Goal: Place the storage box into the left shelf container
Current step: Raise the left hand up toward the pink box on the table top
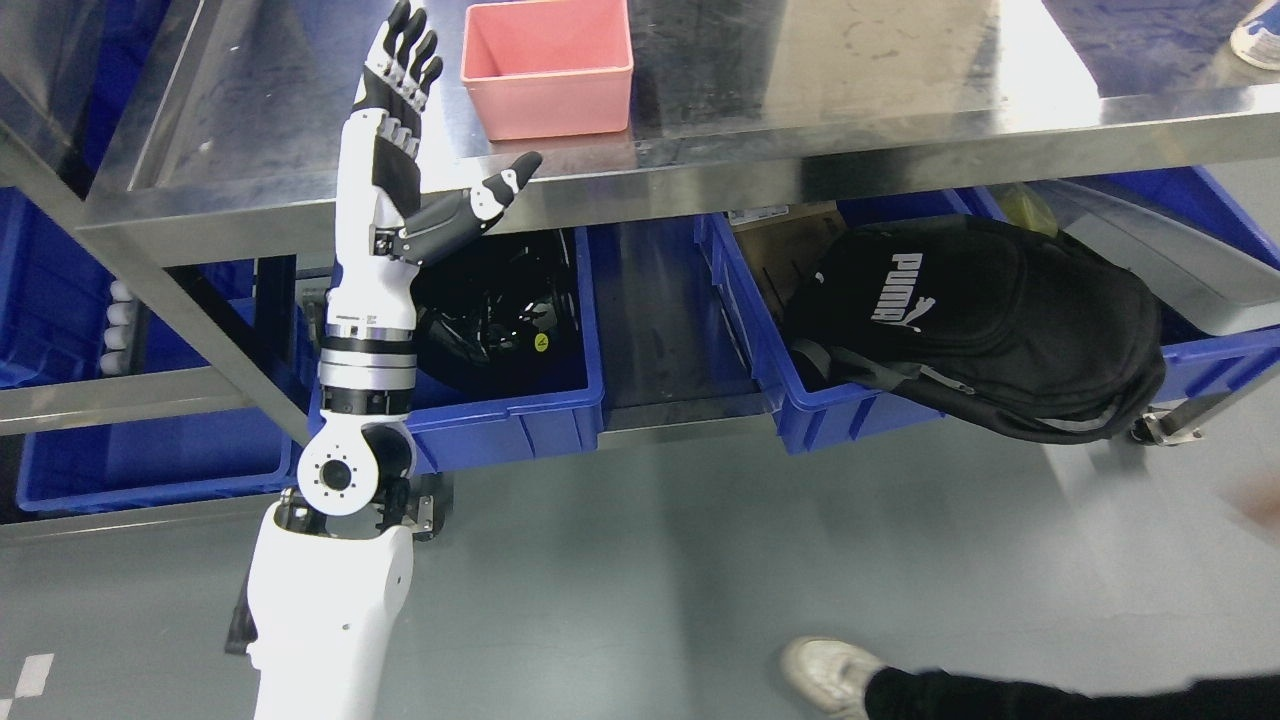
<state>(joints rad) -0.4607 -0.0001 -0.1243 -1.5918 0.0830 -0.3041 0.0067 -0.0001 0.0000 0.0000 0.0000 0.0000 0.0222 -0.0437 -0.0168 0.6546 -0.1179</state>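
Foreground: a person's shoe [822, 672] and dark sleeve or trouser leg [1050, 695] lie at the bottom edge on the grey floor [700, 560]; clear of the work.
Left arm: white forearm [330, 610] rises from the lower left, past the wrist joint, up to the worktop edge.
Left hand [410, 150]: wide open, fingers [405, 50] straight and pointing up over the steel, thumb [490, 195] splayed out to the right. It holds nothing. Whether the palm touches the worktop cannot be told.
Right hand: not visible.
Storage box [548, 65]: pink plastic, open-topped, apparently empty, standing upright on the steel worktop [850, 110], just beside the fingers on their right, with a gap between.
Handling, judged: light, rigid, thin-walled; smooth sides likely slippery against the finger pads; not fragile, though walls may flex under a hard squeeze.
Hold point, judged: the near-left rim, thumb on one face of the wall and fingers on the other, or a span across the two long walls.
Left shelf container [500, 410]: blue bin on the lower shelf, under the hand, already holding dark items [490, 310].
Right bin [850, 410]: blue, with a black Puma backpack [980, 320] draped over it.
Risk, judged: the worktop lip overhangs the blue bin, so the box must clear that edge.
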